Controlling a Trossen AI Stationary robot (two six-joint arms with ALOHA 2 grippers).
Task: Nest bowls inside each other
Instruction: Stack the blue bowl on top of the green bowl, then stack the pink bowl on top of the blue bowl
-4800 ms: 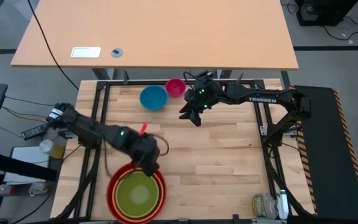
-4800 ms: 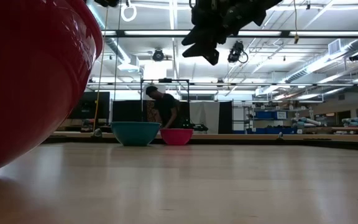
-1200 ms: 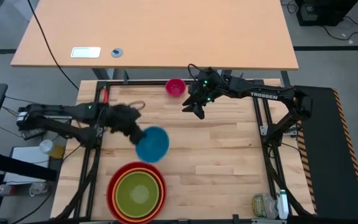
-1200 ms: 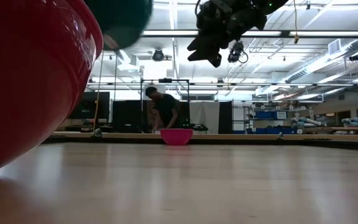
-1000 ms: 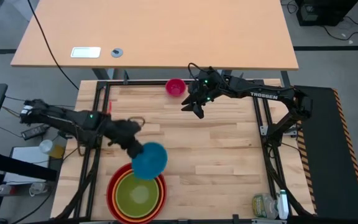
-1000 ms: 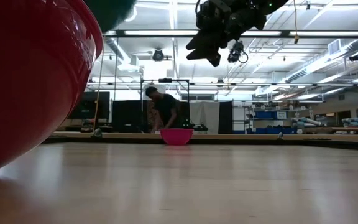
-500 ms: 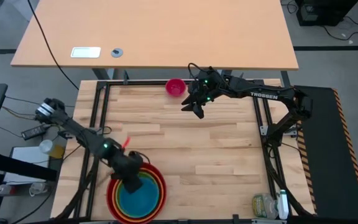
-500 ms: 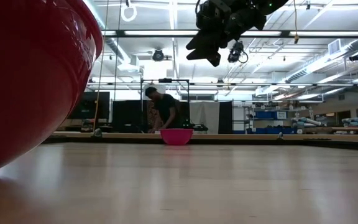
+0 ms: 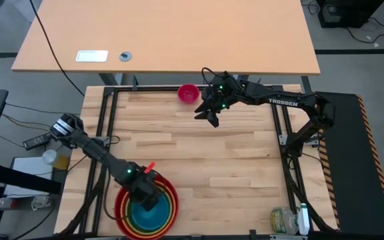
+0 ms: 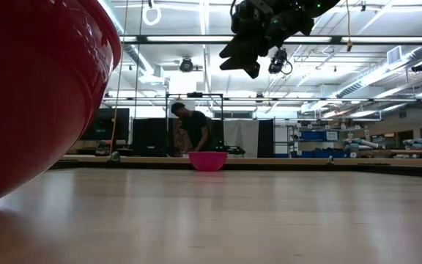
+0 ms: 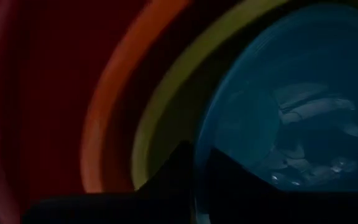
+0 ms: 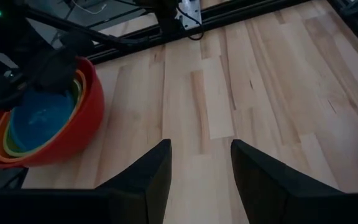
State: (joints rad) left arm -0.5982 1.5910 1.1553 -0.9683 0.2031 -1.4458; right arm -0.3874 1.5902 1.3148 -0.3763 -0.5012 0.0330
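Small round pink plastic bowl (image 9: 188, 93) sitting at the far edge of the pale wooden slat table (image 9: 245, 167), just beside the right gripper (image 9: 211, 115), fingers partly open and empty. Left gripper (image 9: 147, 199) much farther off, pinching narrowly the rim of the blue plastic bowl (image 9: 147, 215) nested in the lime, orange and red stack (image 12: 79, 134). Open workshop beyond; a person (image 10: 195, 129) behind.

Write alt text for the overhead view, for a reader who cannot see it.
On a wooden table, the left claw reaches into a blue bowl nested in a stack of green, orange and red bowls at the near left edge. The right claw hovers open near a lone pink bowl at the far edge.
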